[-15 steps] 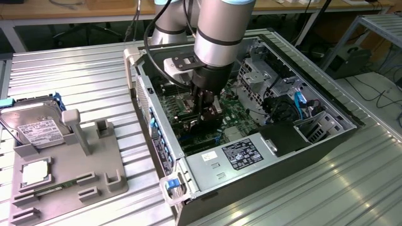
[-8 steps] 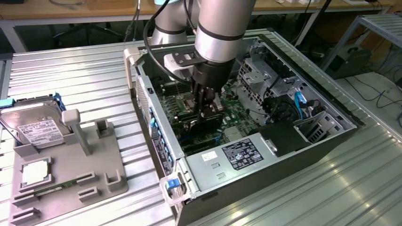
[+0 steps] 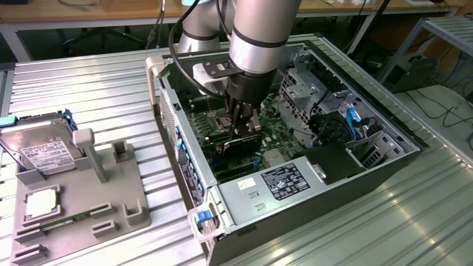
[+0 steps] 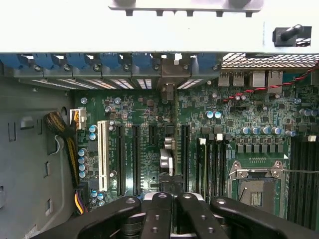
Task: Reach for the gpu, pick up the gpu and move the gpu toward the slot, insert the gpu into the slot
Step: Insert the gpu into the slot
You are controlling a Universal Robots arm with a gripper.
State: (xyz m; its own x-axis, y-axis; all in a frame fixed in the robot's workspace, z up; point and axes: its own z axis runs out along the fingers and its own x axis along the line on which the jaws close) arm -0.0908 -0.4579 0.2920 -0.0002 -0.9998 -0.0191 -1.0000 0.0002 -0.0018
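Pincer: black linked fingers [image 4: 164, 214] sit closest to the wrist camera, drawn together; in the exterior view the pincer [image 3: 246, 132] reaches down into the open case and is closed at the top edge of the gpu.
Gpu: dark flat card [image 3: 242, 148] standing on edge directly under the fingertips, low over the motherboard; in the wrist view it appears edge-on as a thin line [image 4: 168, 154] running away from the fingers toward the rear bracket row.
Key relation: the card is straight below the pincer, its long axis lying along the expansion slots and pointing at the case's rear wall, so card and slot look parallel. I cannot tell whether its lower edge is already touching the slot or just above it.
Slot: long black connectors [image 4: 135, 159] lie side by side on the green motherboard [image 4: 249, 114], beside a white one [image 4: 103, 157]; the card's line falls among the black ones.
Arm: silver forearm [image 3: 260, 33] comes down steeply from above, wrist near vertical, fingers pointing into the computer case [image 3: 384, 119].
Tabletop: ribbed metal surface [image 3: 88, 88]; on the exterior view's left a grey fixture [image 3: 111, 194] carries a hard drive [image 3: 41, 152] and a square chip [image 3: 41, 204], well apart from the work.
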